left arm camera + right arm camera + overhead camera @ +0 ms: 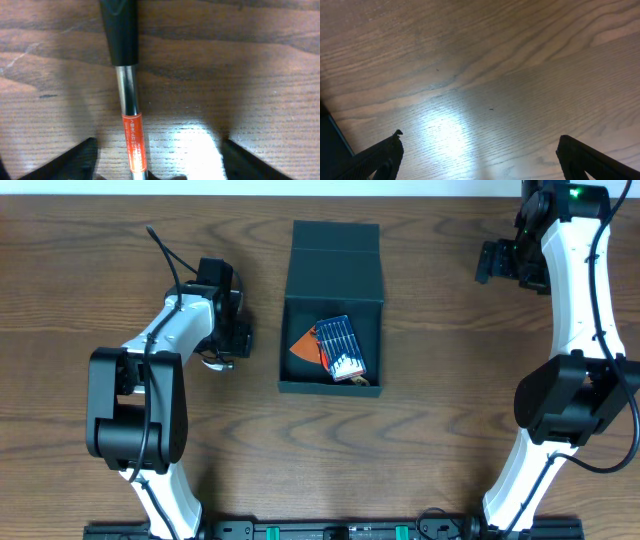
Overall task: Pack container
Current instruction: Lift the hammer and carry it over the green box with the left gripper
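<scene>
left gripper (158, 141): open, dark fingers either side of the tool, gap on both sides – not touching it
tool (127, 90): lies flat on the table (100, 240) well left of the box; matte black round handle, shiny steel shaft, orange printed label band on the shaft
table: brown wood, strong grain, glare patch under each wrist camera
container (283, 345): mid-table between the arms, dark teal-black, matte, rigid, roughly square; flap lid (334, 275) open and folded back to the far side
contents: orange triangular piece (303, 346) at left; blue flat pack (338, 348) lying at a slant, overlapping it, thin ribs along it, white at the near end; small brownish item (365, 381) in the near right corner – cannot tell what
right gripper (480, 137): open wide over bare wood, right of the box, holding nothing
</scene>
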Controlling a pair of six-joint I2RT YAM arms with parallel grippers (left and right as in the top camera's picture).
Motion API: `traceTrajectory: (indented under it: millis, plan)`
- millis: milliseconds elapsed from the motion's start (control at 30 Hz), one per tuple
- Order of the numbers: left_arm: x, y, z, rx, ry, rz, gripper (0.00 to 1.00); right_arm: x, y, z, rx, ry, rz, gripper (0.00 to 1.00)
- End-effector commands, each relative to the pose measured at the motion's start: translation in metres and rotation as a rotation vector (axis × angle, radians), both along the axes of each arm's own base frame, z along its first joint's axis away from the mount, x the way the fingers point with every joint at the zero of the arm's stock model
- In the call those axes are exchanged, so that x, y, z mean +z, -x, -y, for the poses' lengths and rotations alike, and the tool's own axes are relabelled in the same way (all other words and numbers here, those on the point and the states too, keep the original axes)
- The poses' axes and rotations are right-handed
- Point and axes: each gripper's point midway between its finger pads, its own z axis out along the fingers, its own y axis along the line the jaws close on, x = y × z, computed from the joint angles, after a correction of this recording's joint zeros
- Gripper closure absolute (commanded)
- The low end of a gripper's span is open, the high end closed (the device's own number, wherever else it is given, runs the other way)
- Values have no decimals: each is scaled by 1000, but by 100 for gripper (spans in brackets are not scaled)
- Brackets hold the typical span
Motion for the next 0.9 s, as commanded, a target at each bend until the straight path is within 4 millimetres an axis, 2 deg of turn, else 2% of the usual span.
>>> traceTrajectory:
  millis: [0,100,267,433,600,733,867]
  plan:
    - [-6,-2,-2,5,-11,-15,38,3,1,3,9,6,6,1]
    - [-5,-4,-2,10,-10,-3,56,3,1,3,9,6,6,1]
    - [5,-15,-1,51,-3,37,94,3,1,3,9,7,6,1]
    - [37,-36,-1,53,-1,130,94,4,2,4,8,14,4,1]
    - [88,-52,1,55,16,258,94,4,2,7,5,29,2,1]
    - [141,-44,6,72,62,349,94,4,3,7,6,28,-1,1]
    - [192,-24,34,5,173,427,94,4,3,6,5,28,-1,1]
